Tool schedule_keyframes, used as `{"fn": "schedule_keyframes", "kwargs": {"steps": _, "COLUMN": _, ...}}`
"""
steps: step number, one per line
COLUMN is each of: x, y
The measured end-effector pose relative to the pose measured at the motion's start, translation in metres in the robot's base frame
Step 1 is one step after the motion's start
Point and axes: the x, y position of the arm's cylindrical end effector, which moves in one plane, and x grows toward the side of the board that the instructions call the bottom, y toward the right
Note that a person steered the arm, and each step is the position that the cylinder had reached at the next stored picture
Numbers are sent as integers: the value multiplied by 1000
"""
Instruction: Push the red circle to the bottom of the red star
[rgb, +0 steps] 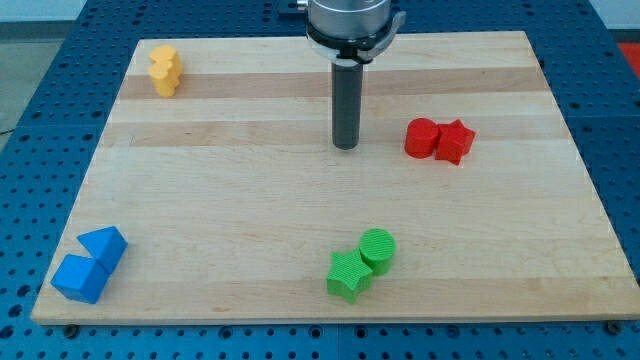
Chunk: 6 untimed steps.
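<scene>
The red circle sits on the wooden board at the view's right, touching the left side of the red star. My tip stands on the board to the left of the red circle, apart from it by a gap of about one block width. It touches no block.
A yellow block lies near the top left corner. A blue triangle and a blue cube sit at the bottom left. A green circle and a green star touch at the bottom middle. The board rests on a blue pegboard.
</scene>
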Motion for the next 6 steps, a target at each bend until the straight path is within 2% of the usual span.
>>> {"fn": "schedule_keyframes", "kwargs": {"steps": 2, "x": -25, "y": 77}}
{"fn": "schedule_keyframes", "kwargs": {"steps": 3, "x": -18, "y": 70}}
{"fn": "schedule_keyframes", "kwargs": {"steps": 4, "x": 24, "y": 60}}
{"fn": "schedule_keyframes", "kwargs": {"steps": 5, "x": 38, "y": 88}}
{"fn": "schedule_keyframes", "kwargs": {"steps": 6, "x": 43, "y": 91}}
